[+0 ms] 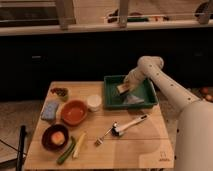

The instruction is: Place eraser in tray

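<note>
A green tray (111, 98) sits at the back right of the wooden table. My white arm reaches down from the right over it. My gripper (125, 88) is above the tray. A small tan block, the eraser (121, 90), shows at the gripper's tip. I cannot tell whether it is still held. A pale grey shape (134, 99) lies on the tray floor under the gripper.
A white cup (94, 102) stands left of the tray. An orange bowl (74, 112), a dark bowl with an orange fruit (55, 137), a blue sponge (49, 110), a small dark dish (60, 92), green and yellow vegetables (72, 147), a white-handled brush (127, 125) and a fork (104, 136) lie on the table (130, 150).
</note>
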You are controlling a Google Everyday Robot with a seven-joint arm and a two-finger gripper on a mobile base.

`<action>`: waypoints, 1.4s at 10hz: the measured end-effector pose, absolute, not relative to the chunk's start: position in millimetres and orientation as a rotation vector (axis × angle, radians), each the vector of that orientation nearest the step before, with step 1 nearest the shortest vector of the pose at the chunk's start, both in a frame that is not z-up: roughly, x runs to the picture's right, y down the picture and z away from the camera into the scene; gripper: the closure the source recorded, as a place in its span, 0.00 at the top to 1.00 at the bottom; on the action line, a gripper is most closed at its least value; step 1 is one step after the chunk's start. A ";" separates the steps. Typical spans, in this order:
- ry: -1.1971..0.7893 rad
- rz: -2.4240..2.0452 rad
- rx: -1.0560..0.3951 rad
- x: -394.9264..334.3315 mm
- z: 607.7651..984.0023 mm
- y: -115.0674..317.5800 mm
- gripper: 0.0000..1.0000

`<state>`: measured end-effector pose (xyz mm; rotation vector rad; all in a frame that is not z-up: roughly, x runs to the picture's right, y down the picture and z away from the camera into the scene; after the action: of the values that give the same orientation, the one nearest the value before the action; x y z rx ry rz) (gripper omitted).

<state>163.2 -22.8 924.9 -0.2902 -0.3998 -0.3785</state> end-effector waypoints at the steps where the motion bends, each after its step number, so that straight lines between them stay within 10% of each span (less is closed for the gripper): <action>1: -0.401 -0.379 -0.290 163.7 924.9 -22.3 0.41; 6: -0.406 -0.382 -0.290 162.9 924.9 -20.2 0.80; 14: -0.414 -0.378 -0.292 164.8 924.9 -20.7 0.80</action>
<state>164.8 -20.7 924.9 -0.2918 -0.4140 -0.3782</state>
